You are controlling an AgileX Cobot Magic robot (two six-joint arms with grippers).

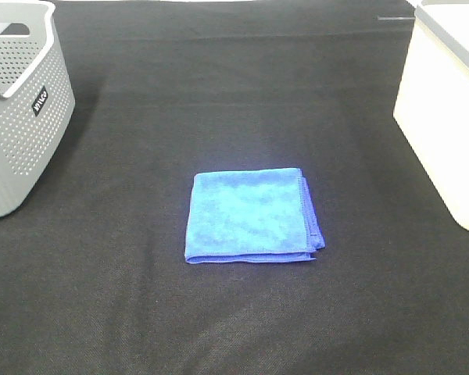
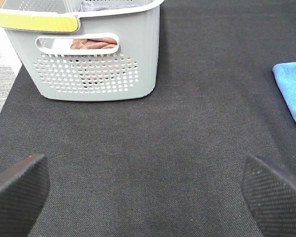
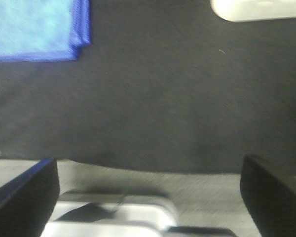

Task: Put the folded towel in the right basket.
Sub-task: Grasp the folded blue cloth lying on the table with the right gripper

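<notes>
The folded blue towel (image 1: 250,216) lies flat on the black tablecloth (image 1: 234,78), in the middle of the exterior high view. The right basket (image 1: 449,101) is white and stands at the table's right edge. Neither arm shows in the exterior high view. In the left wrist view my left gripper (image 2: 145,195) is open and empty over bare cloth, with the towel's edge (image 2: 292,91) off to one side. In the right wrist view my right gripper (image 3: 148,195) is open and empty near the table's front edge, with the towel (image 3: 37,29) and the white basket's base (image 3: 259,9) beyond it.
A grey perforated basket (image 1: 19,101) stands at the table's left edge; in the left wrist view (image 2: 96,54) it holds brownish cloth and has a yellow handle. A grey floor and a white object show past the table edge in the right wrist view.
</notes>
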